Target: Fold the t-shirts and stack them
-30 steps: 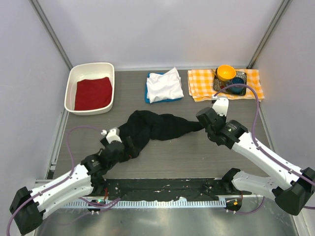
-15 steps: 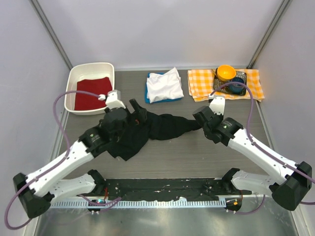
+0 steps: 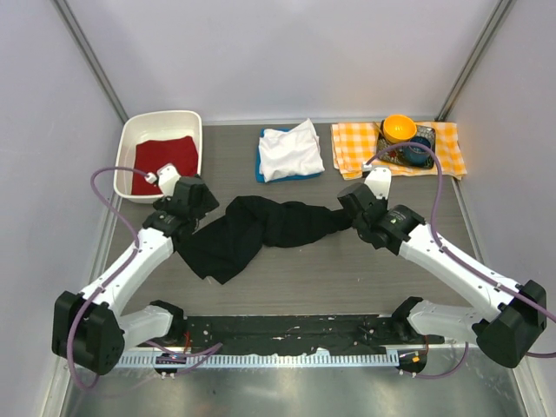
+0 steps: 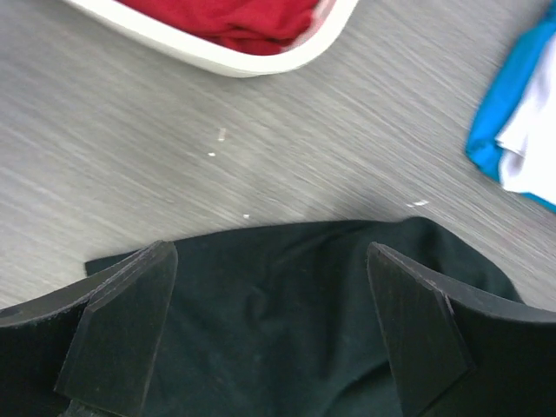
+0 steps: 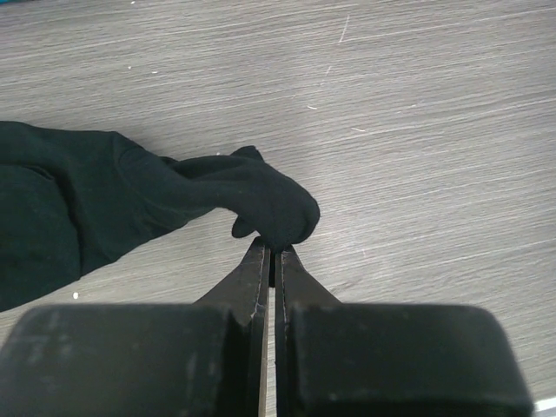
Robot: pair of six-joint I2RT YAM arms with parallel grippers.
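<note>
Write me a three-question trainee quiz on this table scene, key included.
1. True or false: the folded white cloth t-shirt lies on top of the blue cloth t-shirt.
2. What lies in the white rectangular plastic tub? A) a red cloth B) an orange bowl C) a checked cloth
3. Which one is shut on an end of the crumpled black cloth t-shirt: the left pincer or the right pincer?
Key: 1 true; 2 A; 3 right.
</note>
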